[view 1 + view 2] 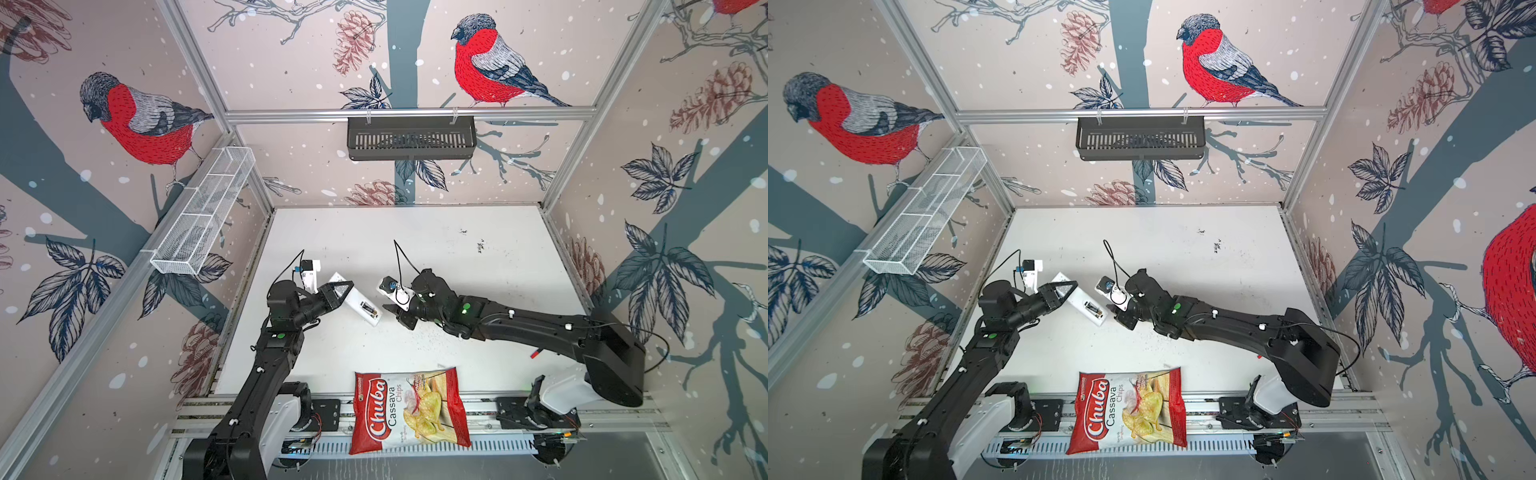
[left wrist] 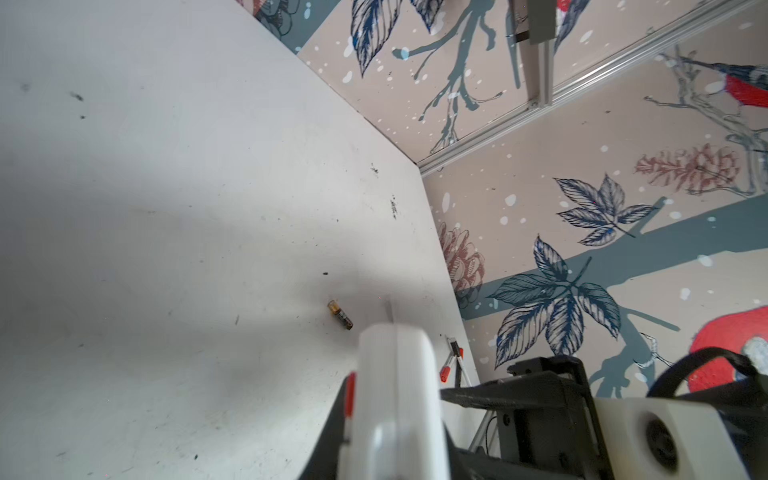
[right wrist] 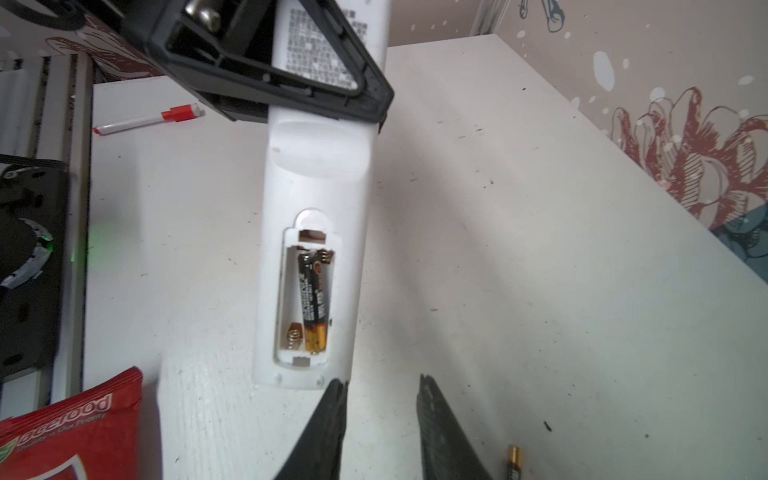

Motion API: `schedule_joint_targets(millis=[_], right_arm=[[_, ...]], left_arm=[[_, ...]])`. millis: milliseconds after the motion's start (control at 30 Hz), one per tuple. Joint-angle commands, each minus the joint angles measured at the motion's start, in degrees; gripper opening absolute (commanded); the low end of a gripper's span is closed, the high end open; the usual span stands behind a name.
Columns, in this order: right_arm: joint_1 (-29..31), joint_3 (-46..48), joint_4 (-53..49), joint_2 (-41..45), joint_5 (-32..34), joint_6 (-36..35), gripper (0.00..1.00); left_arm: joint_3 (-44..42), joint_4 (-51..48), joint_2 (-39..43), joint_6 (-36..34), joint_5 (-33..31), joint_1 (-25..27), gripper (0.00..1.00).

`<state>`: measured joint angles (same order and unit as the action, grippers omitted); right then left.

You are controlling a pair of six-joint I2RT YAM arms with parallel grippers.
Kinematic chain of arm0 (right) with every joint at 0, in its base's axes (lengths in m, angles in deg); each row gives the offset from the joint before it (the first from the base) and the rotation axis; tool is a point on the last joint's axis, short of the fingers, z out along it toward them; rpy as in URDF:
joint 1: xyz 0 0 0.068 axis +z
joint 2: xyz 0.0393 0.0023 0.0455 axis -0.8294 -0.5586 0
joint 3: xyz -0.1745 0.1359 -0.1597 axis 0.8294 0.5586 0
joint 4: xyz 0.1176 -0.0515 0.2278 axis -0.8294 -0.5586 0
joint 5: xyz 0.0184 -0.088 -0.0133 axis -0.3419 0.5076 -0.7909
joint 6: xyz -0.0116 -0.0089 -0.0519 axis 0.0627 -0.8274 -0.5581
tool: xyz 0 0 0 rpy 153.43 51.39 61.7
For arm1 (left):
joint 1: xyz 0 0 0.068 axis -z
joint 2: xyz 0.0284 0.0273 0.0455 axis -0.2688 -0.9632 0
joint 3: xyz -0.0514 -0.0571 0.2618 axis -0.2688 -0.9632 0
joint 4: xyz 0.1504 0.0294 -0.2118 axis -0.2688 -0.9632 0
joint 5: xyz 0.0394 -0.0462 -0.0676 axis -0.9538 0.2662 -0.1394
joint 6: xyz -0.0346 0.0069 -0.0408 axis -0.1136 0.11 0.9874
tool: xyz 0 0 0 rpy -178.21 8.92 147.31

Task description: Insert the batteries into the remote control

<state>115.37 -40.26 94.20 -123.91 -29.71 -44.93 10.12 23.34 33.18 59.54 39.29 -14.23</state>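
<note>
My left gripper (image 1: 343, 291) is shut on the white remote control (image 1: 358, 305), which it holds back side up over the table. The remote's battery bay is uncovered. One of the batteries (image 3: 313, 299) lies in the bay, dark with a gold end, and the slot beside it shows only a spring. The other battery (image 2: 340, 314) lies loose on the table, also seen near my right fingers as the gold-ended battery (image 3: 514, 459). My right gripper (image 3: 381, 380) hovers open at the remote's (image 3: 316, 166) free end, with nothing between its fingers.
A red Chuba chips bag (image 1: 409, 409) lies at the front edge of the table. A red-capped marker (image 1: 536, 354) sits by the right arm. A black basket (image 1: 411, 137) hangs on the back wall and a white mesh basket (image 1: 203, 212) on the left wall.
</note>
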Motion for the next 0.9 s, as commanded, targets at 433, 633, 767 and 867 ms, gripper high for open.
schedule_joint_targets(millis=[433, 633, 767, 867], right_arm=[[-5.88, 5.14, 7.06, -2.78, -4.06, 11.51, 0.54], [-9.42, 7.05, 4.67, -2.4, -2.19, 15.52, 0.56], [-10.78, 9.33, 4.35, -1.42, -2.21, 16.71, 0.56], [-11.49, 11.46, 5.27, -0.22, -2.63, 17.45, 0.57]], left_arm=[[7.64, -18.04, -2.0, -11.98, -34.32, 15.69, 0.0], [14.4, -21.04, -9.41, -15.2, -45.28, 24.94, 0.0], [19.77, -24.24, -15.19, -17.89, -54.02, 31.72, 0.0], [23.45, -26.04, -20.46, -19.39, -56.99, 35.07, 0.0]])
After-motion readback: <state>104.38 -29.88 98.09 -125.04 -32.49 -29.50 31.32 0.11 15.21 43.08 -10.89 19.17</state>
